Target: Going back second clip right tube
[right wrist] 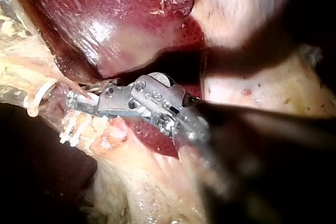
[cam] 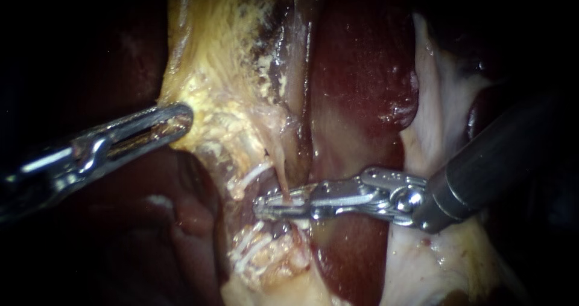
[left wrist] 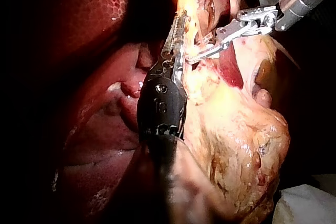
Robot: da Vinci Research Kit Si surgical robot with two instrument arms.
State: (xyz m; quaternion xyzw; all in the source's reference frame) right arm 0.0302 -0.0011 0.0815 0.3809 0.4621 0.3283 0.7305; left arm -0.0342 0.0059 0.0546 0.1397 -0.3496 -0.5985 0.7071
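Clips [cam: 249,174], white, sit mid-field. One band lies above the tip of the right instrument [cam: 263,208] and several more lie below it. Far left: the left instrument [cam: 180,121] has its jaws clamped on the edge of the yellow tissue [cam: 205,70]. Centre: a thin tube [cam: 281,176] runs down across the right instrument's jaws. A narrow gap shows between them, and the tube lies pinched between them. Right: dark red liver [cam: 362,58], with the right shaft entering beyond it.
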